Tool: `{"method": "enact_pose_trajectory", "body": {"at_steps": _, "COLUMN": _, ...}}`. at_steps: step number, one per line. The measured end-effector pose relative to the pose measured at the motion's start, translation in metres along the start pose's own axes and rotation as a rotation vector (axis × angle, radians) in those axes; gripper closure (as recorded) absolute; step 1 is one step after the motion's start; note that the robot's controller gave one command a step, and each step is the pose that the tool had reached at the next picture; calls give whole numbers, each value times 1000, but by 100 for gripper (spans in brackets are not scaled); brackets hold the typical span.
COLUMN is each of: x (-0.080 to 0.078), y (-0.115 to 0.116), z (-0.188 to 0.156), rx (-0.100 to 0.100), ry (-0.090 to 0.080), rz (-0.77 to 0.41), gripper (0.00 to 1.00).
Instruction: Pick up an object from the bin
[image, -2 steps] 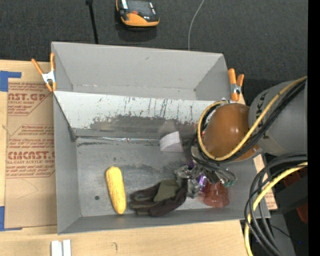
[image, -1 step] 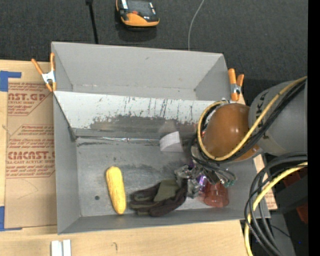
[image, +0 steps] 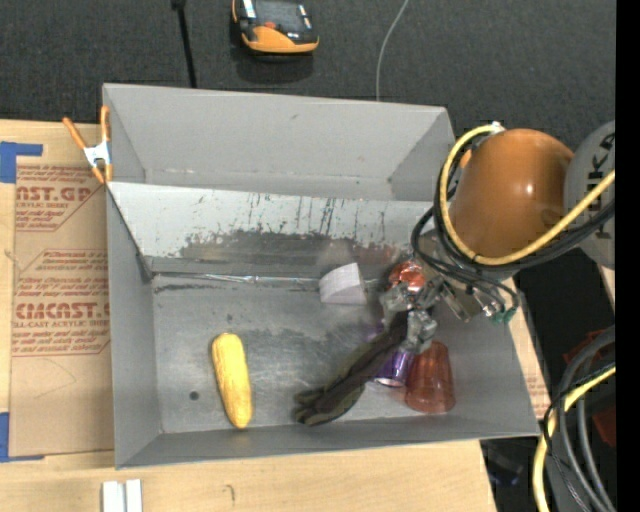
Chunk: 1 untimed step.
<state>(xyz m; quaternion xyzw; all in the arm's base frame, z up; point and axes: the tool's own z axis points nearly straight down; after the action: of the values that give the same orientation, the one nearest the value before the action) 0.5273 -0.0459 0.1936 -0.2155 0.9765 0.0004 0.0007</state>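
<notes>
Dark, limp cloth lay just left of the red plastic cup, its upper end under the claw, whose open or closed state could not be told. Soft and light, it would probably bunch, so a pinch on a thick fold looked best.
</notes>
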Motion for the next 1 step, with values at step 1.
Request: {"method": "enact_pose_trajectory", "body": {"at_steps": 1, "x": 0, "y": 0, "z": 0, "rx": 0, "ry": 0, "rz": 0, "gripper": 100}}
